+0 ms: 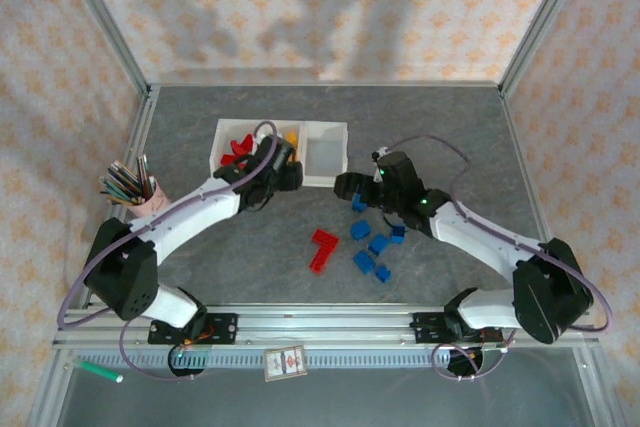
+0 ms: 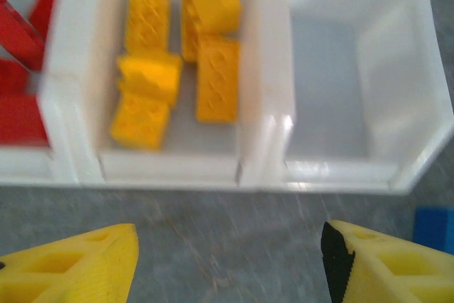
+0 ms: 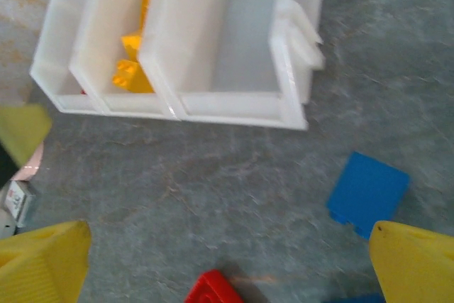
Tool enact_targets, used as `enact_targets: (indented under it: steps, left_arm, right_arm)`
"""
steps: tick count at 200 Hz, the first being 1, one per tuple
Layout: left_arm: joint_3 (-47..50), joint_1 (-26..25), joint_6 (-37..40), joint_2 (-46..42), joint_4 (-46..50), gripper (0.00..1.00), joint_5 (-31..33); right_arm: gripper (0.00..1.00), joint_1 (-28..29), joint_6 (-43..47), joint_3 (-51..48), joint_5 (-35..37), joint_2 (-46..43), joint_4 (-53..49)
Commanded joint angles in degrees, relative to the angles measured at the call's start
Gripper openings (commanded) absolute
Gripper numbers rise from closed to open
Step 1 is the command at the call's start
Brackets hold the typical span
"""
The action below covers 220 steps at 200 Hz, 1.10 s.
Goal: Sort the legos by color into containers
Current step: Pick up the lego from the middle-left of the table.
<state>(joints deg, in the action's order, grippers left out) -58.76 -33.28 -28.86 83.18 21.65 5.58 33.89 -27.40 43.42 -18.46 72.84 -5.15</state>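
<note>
The white translucent tray of three joined compartments sits toward the far side of the bench. Its left compartment holds red bricks. The middle one holds a jumble of yellow bricks, some flat, some tipped on edge, and the right compartment's floor lies bare. Nearer, loose red pieces lie touching on the bench, with about six blue bricks scattered just to their right.
</note>
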Motion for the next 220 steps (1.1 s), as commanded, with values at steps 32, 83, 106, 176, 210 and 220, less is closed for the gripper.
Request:
enact_targets:
  steps: [32, 83, 106, 176, 210, 220]
  left_arm:
    - [5.03, -12.22, -3.01, -1.5, -3.4, 0.76, -1.69]
    - [3.24, -18.47, -0.53, 6.66, -4.58, 0.82, -2.86]
    - [1.76, -19.01, 0.05, 10.3, -3.68, 0.84, -2.84]
    - [0.33, -20.33, 2.67, 16.76, -3.89, 0.89, -4.47]
    - [0.51, -20.82, 2.52, 19.05, -4.34, 0.86, -5.03]
    - [0.58, -20.89, 2.41, 19.77, -4.21, 0.81, -4.84]
  right_arm:
    - [1.0, -0.75, -0.98, -6.92, 0.88, -9.2, -6.89]
    - [1.0, -0.84, -4.07, -12.98, 2.59, -16.37, -10.27]
    - [1.0, -0.92, -4.76, -14.25, 2.88, -18.16, -10.94]
    - [1.0, -1.09, -4.95, -15.47, 3.42, -19.11, -10.42]
    - [1.0, -1.19, -4.84, -15.64, 3.52, -19.14, -10.22]
    - [1.0, -1.19, -4.79, -15.73, 3.51, -19.07, -9.94]
